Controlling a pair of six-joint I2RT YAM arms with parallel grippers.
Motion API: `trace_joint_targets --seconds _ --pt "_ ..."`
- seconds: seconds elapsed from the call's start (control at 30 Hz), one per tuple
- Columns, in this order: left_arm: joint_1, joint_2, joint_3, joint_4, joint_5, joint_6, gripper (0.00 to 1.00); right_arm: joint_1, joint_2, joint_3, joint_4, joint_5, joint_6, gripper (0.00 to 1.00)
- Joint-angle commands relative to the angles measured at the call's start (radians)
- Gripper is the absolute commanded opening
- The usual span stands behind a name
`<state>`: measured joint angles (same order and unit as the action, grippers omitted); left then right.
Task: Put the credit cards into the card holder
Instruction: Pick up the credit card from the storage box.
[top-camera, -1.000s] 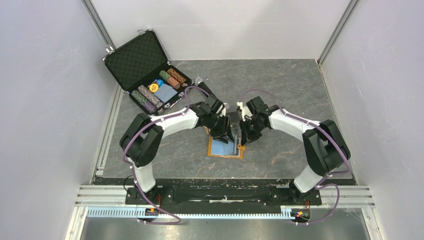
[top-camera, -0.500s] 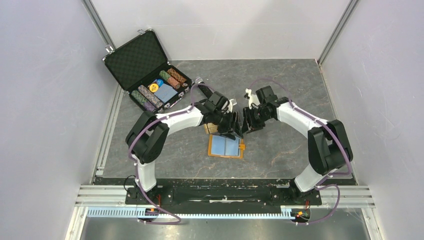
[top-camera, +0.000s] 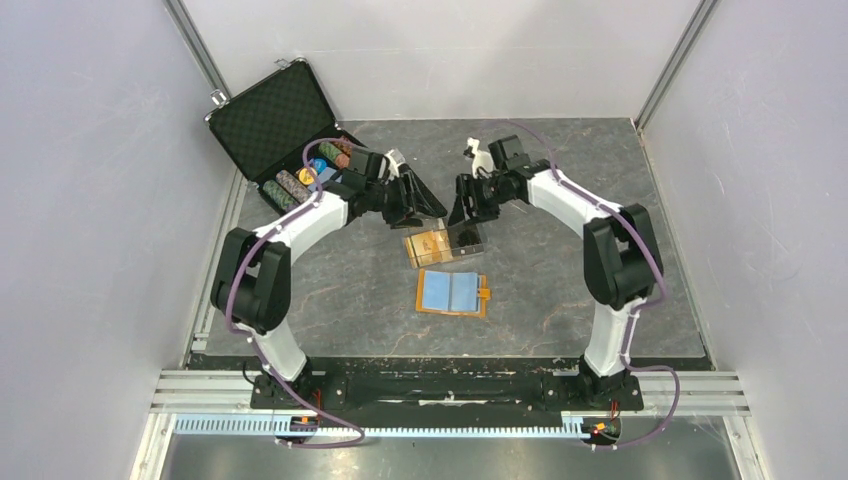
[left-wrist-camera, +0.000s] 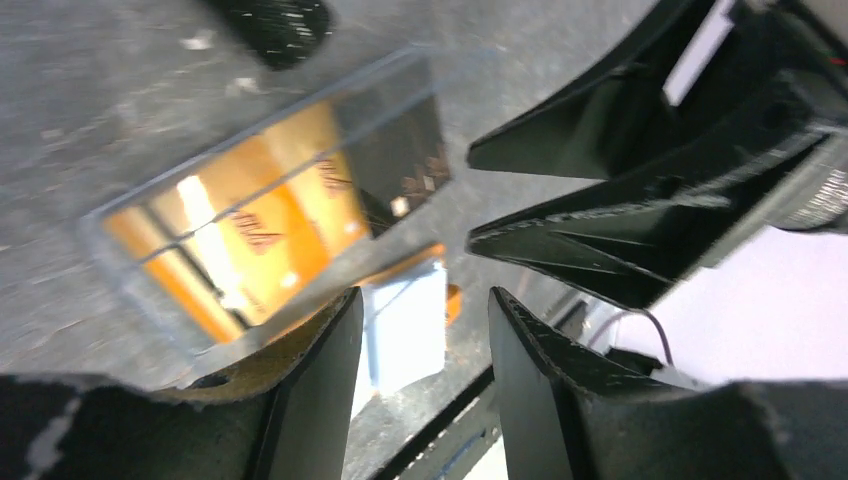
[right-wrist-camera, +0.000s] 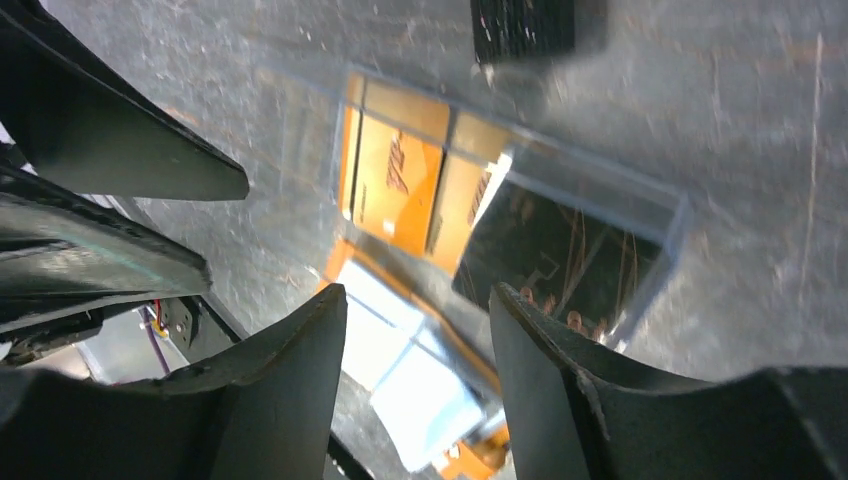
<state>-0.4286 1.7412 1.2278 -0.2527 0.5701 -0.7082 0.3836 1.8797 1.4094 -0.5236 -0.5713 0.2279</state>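
The card holder (top-camera: 452, 293) lies open on the table, orange with a light blue lining, also seen in the left wrist view (left-wrist-camera: 405, 320) and the right wrist view (right-wrist-camera: 400, 355). Just beyond it lies a clear flat box (top-camera: 443, 243) with the credit cards inside: gold-tan ones (left-wrist-camera: 250, 230) (right-wrist-camera: 400, 180) and a black one (left-wrist-camera: 400, 150) (right-wrist-camera: 550, 255). My left gripper (top-camera: 425, 206) (left-wrist-camera: 425, 300) hovers open over the box's far left side. My right gripper (top-camera: 461, 208) (right-wrist-camera: 418, 295) hovers open over its far right side. Neither holds anything.
An open black foam-lined case (top-camera: 290, 140) with rows of poker chips (top-camera: 300, 185) stands at the back left. A long dark object (right-wrist-camera: 525, 25) lies just beyond the clear box. White walls close in the table on three sides.
Both grippers have drawn back from over the card holder toward the far side and opened. The clear box with the cards now lies uncovered beyond the holder.
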Motion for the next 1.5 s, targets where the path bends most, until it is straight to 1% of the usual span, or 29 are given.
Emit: trace_joint_targets --seconds 0.0,0.1,0.17,0.23,0.33,0.43,0.47,0.57,0.67,0.77,0.87,0.93,1.1,1.27,1.33,1.47 --pt "0.019 0.006 0.081 -0.238 -0.149 0.115 0.56 0.043 0.102 0.166 -0.014 -0.028 0.008 0.58" --pt "0.016 0.059 0.144 -0.313 -0.198 0.164 0.53 0.068 0.168 0.22 -0.025 -0.025 0.008 0.58" --pt "0.01 0.089 0.167 -0.336 -0.229 0.183 0.47 0.083 0.205 0.237 -0.029 -0.014 0.002 0.57" --pt "0.0 0.116 0.197 -0.375 -0.259 0.21 0.39 0.096 0.228 0.238 -0.031 -0.007 0.002 0.53" --pt "-0.031 0.161 0.246 -0.434 -0.305 0.256 0.32 0.106 0.246 0.218 -0.03 0.001 0.001 0.5" --pt "-0.065 0.204 0.293 -0.497 -0.369 0.295 0.27 0.116 0.25 0.196 -0.011 -0.004 0.007 0.49" --pt "-0.075 0.217 0.306 -0.515 -0.392 0.303 0.24 0.121 0.253 0.195 -0.007 -0.008 0.008 0.49" --pt "-0.092 0.241 0.319 -0.542 -0.438 0.319 0.15 0.126 0.269 0.209 -0.012 -0.012 0.01 0.48" --pt "-0.103 0.26 0.328 -0.564 -0.469 0.336 0.11 0.129 0.281 0.211 -0.019 0.002 0.009 0.48" --pt "-0.118 0.283 0.339 -0.588 -0.495 0.355 0.09 0.129 0.286 0.193 -0.023 0.012 0.007 0.49" --pt "-0.134 0.294 0.344 -0.603 -0.537 0.371 0.08 0.138 0.283 0.174 -0.024 0.028 0.001 0.54" --pt "-0.139 0.299 0.346 -0.61 -0.557 0.378 0.07 0.145 0.288 0.17 -0.029 0.044 -0.001 0.55" --pt "-0.147 0.33 0.35 -0.613 -0.566 0.389 0.06 0.155 0.317 0.186 -0.056 0.089 -0.01 0.54" --pt "-0.154 0.363 0.366 -0.612 -0.541 0.387 0.05 0.162 0.35 0.205 -0.079 0.114 -0.022 0.5" --pt "-0.154 0.371 0.372 -0.61 -0.53 0.383 0.05 0.165 0.361 0.205 -0.072 0.082 -0.02 0.5" --pt "-0.156 0.377 0.374 -0.606 -0.517 0.381 0.05 0.167 0.369 0.188 -0.017 -0.009 0.011 0.45"
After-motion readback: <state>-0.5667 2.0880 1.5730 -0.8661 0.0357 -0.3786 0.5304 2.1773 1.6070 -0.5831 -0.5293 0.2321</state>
